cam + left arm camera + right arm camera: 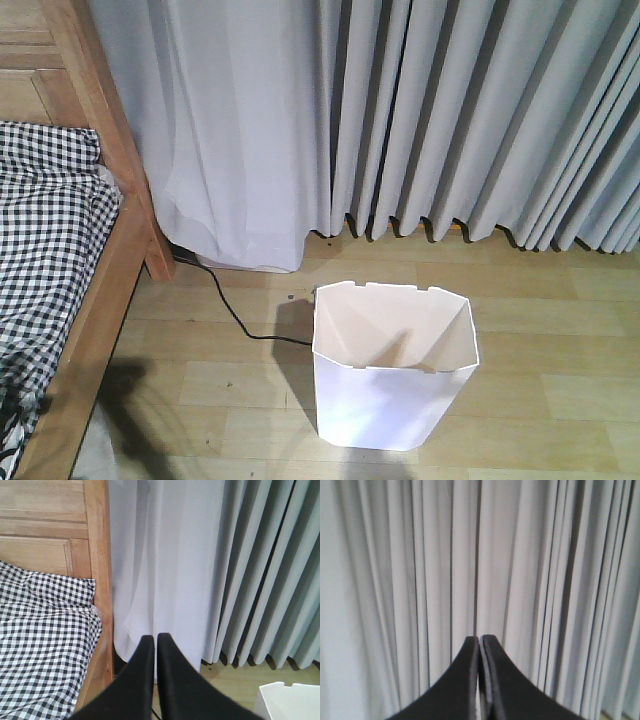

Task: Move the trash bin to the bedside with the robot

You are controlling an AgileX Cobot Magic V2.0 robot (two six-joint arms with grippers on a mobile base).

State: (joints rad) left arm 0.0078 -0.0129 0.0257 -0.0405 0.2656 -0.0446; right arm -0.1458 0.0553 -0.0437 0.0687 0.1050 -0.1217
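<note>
The white faceted trash bin (385, 400) stands upright on the wooden floor, a short way right of the bed, its cream inside showing and nothing in it. The bedside is the light wooden bed frame (105, 295) with black-and-white checked bedding (50, 225) at the left. In the left wrist view my left gripper (155, 638) is shut with only a sliver between the black fingers, aimed at the curtain beside the bed post (100, 580); a corner of the bin (290, 700) shows at lower right. My right gripper (479, 639) is shut and holds nothing, facing curtains. Neither gripper touches the bin.
Pale grey curtains (400, 110) hang to the floor along the back. A black cable (225, 300) runs over the floor from under the curtain toward the bin's left side. Light wooden floorboards (560, 330) lie around the bin.
</note>
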